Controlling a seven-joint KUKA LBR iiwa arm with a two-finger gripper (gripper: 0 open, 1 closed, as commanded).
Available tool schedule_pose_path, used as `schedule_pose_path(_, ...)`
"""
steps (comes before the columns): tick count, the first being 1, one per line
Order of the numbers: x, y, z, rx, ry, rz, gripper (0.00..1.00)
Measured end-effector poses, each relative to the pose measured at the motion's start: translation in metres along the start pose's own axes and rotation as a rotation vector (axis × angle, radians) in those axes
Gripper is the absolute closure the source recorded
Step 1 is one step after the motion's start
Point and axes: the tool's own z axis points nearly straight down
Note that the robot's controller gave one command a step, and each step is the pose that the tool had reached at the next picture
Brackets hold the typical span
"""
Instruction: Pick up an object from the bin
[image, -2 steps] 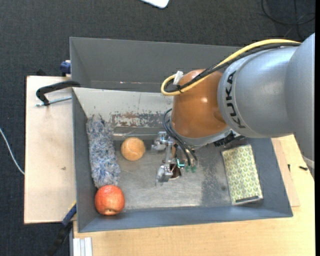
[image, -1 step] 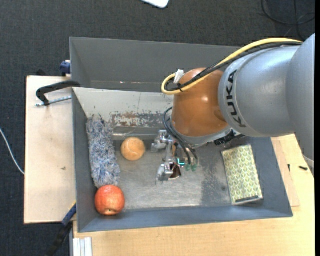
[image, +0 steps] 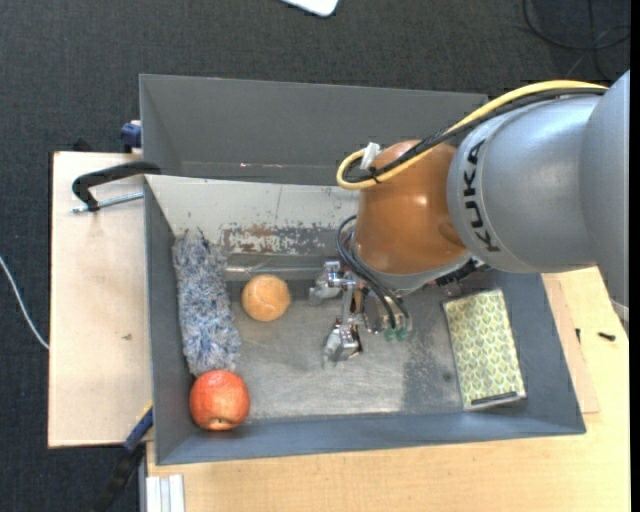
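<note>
An orange ball (image: 265, 298), round and dull-skinned, sits just to the view's left of the gripper (image: 336, 312), not touching it. Further left lies a long blue-grey fuzzy cloth (image: 205, 305), stretched out lengthwise. A red apple (image: 219, 400) rests below and left of the gripper, at the cloth's lower end. A flat green patterned sponge (image: 485, 347) lies to the gripper's right, well apart.

The grey arm (image: 540, 190) is extended in from the right, its wrist wrapped in an orange cover (image: 400, 215) and crossed by a yellow cable (image: 500, 100). The gripper (image: 337, 312) is pointed downward, fingers (image: 342, 342) spread apart, one farther, one nearer.
</note>
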Motion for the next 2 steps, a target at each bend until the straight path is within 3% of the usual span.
schedule_pose_path(1,-0.002,-0.013,0.009,0.001,0.000,-0.024,0.00)
schedule_pose_path(2,0.009,-0.031,0.022,0.008,0.010,-0.012,0.00)
